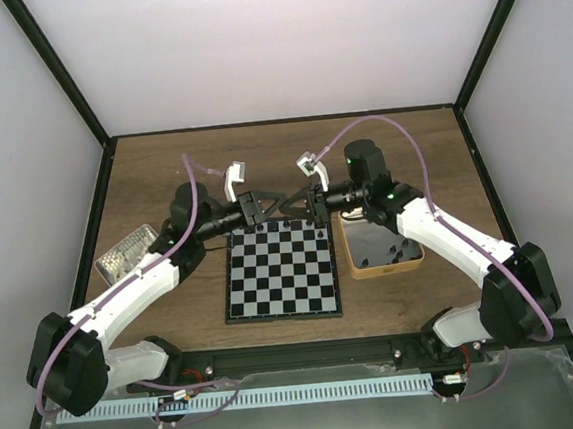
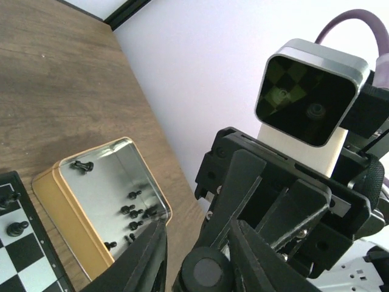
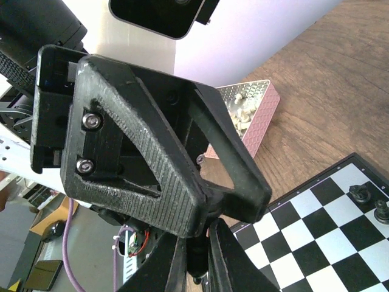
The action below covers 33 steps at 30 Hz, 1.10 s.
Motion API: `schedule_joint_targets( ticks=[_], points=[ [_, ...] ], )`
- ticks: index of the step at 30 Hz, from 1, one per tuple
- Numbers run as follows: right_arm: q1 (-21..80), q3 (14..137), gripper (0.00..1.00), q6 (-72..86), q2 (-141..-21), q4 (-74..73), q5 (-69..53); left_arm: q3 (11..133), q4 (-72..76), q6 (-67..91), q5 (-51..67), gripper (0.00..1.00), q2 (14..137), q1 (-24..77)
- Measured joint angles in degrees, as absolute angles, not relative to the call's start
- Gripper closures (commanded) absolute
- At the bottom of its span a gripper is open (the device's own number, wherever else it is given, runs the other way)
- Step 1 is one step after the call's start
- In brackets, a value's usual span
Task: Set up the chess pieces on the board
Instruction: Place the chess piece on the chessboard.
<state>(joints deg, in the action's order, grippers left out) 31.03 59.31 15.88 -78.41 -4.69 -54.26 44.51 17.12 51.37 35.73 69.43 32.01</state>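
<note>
Both grippers meet in the air just above the far edge of the board. My right gripper is shut on a black chess piece. The piece's round base lies between the fingers of my left gripper, which stands open around it with a thin gap on one side. A few black pieces stand on the board's far row. Several more lie in the tan-sided tin.
The tan tin sits right of the board, under the right arm. A pink tray with pale pieces sits left of the board. Black frame posts and white walls close in the wooden table.
</note>
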Motion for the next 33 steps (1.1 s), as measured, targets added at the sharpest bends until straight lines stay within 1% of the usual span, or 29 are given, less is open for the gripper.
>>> schedule_joint_targets(
  ticks=[2,3,4,5,7,8,11,14,18,22,27,31,33],
  points=[
    [31.1,59.3,0.96,15.8,-78.5,-4.9,-54.2,44.3,17.9,52.3,36.2,0.84,69.7,32.0],
    [31.1,59.3,0.94,15.9,-78.6,-4.9,-54.1,44.2,18.3,52.3,36.3,0.88,69.8,32.0],
    [31.1,59.3,0.9,15.8,-78.7,-4.9,-54.0,44.2,18.4,52.6,36.4,0.89,69.8,32.0],
    [31.1,59.3,0.84,15.9,-78.7,-4.9,-53.9,44.1,18.5,52.8,36.3,0.89,69.8,32.0],
    [31.2,59.3,0.6,16.0,-78.7,-4.7,-53.8,44.0,18.8,52.9,36.2,0.89,69.8,32.0],
    [31.2,59.3,0.56,16.4,-78.7,-4.6,-53.9,44.0,18.7,53.1,35.9,0.89,69.8,31.9],
    [31.8,58.0,0.47,18.6,-77.4,-1.8,-52.3,43.8,18.8,53.8,34.9,0.89,69.7,31.7],
    [32.7,54.3,0.43,23.2,-74.8,3.3,-49.0,43.7,18.9,55.5,33.8,0.89,69.3,31.8],
    [34.1,47.8,0.43,32.6,-72.1,12.7,-42.9,43.7,20.8,60.3,31.9,0.89,69.0,31.8],
    [34.8,44.0,0.47,41.7,-72.1,20.5,-37.6,42.5,24.6,67.2,30.4,0.89,69.0,31.8],
    [35.1,44.1,0.61,49.0,-73.6,28.9,-36.0,41.5,27.9,72.6,29.7,0.89,69.6,31.8],
    [35.7,44.3,0.63,52.6,-75.4,32.3,-35.9,41.5,29.2,74.8,28.7,0.89,69.9,31.8],
    [36.1,44.3,0.68,53.9,-75.9,32.9,-35.9,41.5,29.7,75.2,28.3,0.89,70.0,31.8]
  ],
)
